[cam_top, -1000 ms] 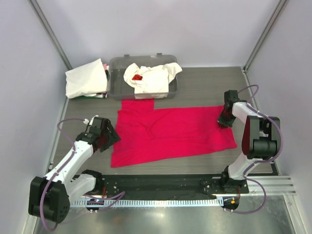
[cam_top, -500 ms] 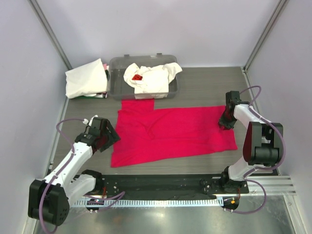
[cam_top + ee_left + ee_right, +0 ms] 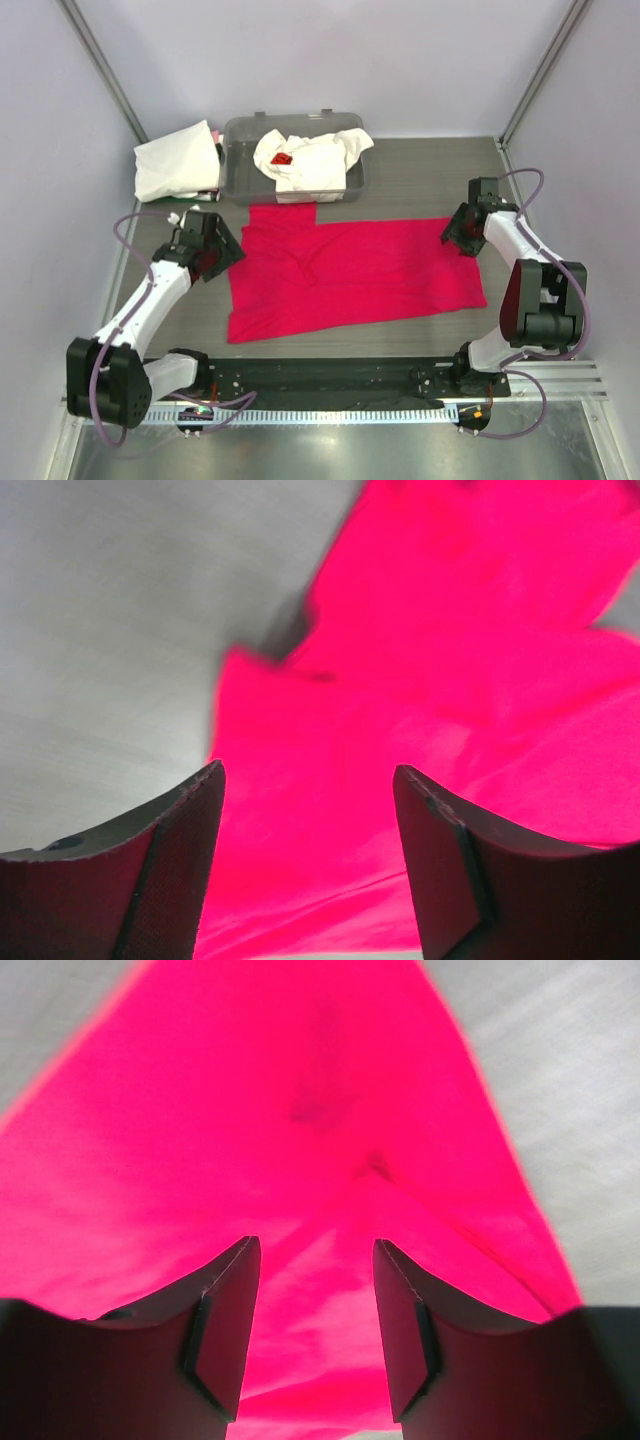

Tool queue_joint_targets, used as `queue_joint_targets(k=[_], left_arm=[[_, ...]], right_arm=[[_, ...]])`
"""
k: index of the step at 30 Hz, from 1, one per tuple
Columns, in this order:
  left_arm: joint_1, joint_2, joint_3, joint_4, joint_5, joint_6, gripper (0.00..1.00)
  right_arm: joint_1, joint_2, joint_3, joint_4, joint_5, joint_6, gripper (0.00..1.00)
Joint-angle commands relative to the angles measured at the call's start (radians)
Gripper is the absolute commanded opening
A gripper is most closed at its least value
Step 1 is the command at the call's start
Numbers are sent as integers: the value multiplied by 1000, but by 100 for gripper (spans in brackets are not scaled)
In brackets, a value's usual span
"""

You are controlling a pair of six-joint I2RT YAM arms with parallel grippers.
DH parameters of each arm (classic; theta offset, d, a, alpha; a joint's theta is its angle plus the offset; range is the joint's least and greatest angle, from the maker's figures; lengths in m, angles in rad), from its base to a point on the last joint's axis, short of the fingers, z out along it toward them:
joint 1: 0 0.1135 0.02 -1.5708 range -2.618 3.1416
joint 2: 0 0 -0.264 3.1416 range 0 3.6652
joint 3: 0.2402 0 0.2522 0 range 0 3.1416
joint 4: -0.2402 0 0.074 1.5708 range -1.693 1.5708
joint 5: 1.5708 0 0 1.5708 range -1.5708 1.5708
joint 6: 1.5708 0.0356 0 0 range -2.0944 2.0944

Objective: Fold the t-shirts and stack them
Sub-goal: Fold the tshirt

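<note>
Grey tabletop's [image 3: 420, 180] got the red t-shirt [image 3: 350, 275] laid out flat between my arms, ready for folding, so the left gripper [image 3: 224, 258] hovers at its left edge and the right gripper [image 3: 455, 236] over its far right corner, both spread wide, gripping nothing.

Pale lilac walls [image 3: 330, 60] enclose a grey wood-grain table [image 3: 420, 170] (metal posts [image 3: 545, 70] in the far corners).
</note>
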Motion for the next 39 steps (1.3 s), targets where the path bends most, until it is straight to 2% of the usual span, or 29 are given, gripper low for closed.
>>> queue_joint_targets(k=[1,3,8,11,15,19,23,27,32,34,38,39], left_arm=[[11,118,115,81,82,43,68],[7,176,108,110,161,21,65],[-80,218,14,243,173,-67,64],[-153,267,-3,285,182,-104,65],[-219,315,-44,291,171,-130,65],[-272,226,-147,293,137,-167,63],[-318,102,-250,281,114,-227,63],[-393,-28,-302,189,64,-288,63],[-430,-206,-256,35,18,-333,63],[-430,-265,-207,-35,-42,-321,66],[-418,-228,-11,-71,-204,-157,77],[-382,-199,22,-56,-217,-116,81]], right_arm=[[28,-21,67,47,-120,22,55],[53,-21,63,69,-155,35,55],[149,9,-41,214,-360,106,55],[195,51,-80,254,-376,134,55],[203,48,-147,244,-312,157,55],[201,17,-241,173,-205,169,54],[203,-24,-339,170,-183,198,55],[203,-107,-411,149,-186,226,57],[203,-280,-456,52,-183,255,61],[203,-351,-450,33,-194,253,63],[203,-368,-366,-2,-197,218,66],[203,-362,-344,-3,-201,200,66]])
